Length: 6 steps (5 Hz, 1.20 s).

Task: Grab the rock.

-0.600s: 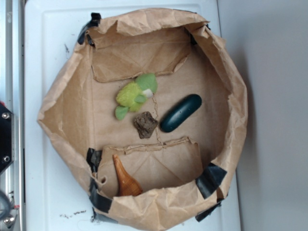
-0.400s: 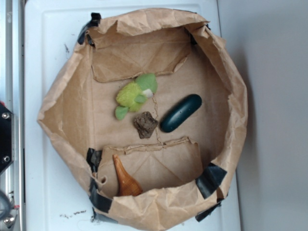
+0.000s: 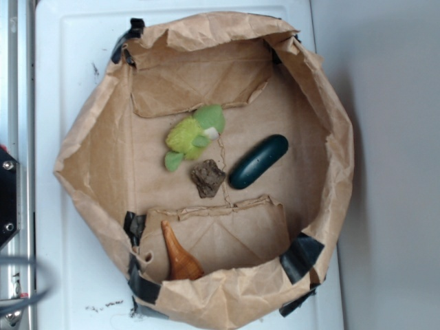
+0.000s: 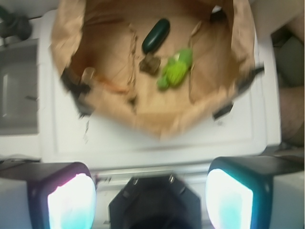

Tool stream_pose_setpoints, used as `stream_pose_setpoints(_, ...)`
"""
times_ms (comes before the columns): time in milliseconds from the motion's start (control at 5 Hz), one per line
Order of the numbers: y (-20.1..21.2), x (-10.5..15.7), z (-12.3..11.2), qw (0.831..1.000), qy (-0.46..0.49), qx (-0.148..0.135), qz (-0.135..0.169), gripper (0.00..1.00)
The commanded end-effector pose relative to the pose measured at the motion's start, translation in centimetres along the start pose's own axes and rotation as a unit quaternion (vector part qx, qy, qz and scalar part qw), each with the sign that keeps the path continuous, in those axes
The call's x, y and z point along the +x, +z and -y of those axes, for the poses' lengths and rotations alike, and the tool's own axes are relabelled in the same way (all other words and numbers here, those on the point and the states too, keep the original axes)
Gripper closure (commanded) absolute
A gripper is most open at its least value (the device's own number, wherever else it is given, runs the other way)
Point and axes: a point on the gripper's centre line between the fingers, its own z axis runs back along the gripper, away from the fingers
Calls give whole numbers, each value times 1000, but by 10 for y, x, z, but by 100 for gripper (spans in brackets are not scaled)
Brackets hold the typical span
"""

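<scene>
The rock (image 3: 207, 178) is a small, dark brown, jagged lump on the brown paper floor of the bag-lined box (image 3: 89, 130), between the green plush toy (image 3: 192, 136) and the dark green oblong (image 3: 258, 161). In the wrist view the rock (image 4: 149, 63) lies far ahead, near the top of the frame. My gripper (image 4: 150, 191) is open and empty, its two fingers wide apart at the bottom of the wrist view. It is outside the box, over the white table edge. The gripper itself does not show in the exterior view.
An orange-brown cone-shaped piece (image 3: 179, 254) lies on a folded paper flap by the box's near wall. The crumpled paper walls (image 3: 330, 172) rise all round the floor. A blurred dark cable (image 3: 20, 292) and a metal rail (image 3: 14, 103) are at the left edge.
A blurred dark cable loop has swung into the exterior view at the lower left. The rock and the other objects have not moved.
</scene>
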Motion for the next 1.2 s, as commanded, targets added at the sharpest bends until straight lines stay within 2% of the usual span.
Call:
stream_pose_setpoints(0, 6, 49, -1, 996, -77, 10, 39, 0)
stream_pose_setpoints(400, 6, 49, -1, 996, -77, 10, 39, 0)
stream_pose_setpoints(600, -44, 63, -9, 994, -98, -30, 45, 0)
stream_pose_setpoints(800, -80, 73, -14, 991, -118, -15, 65, 0)
stream_pose_setpoints(1000, -107, 75, -16, 988, -137, -3, 67, 0)
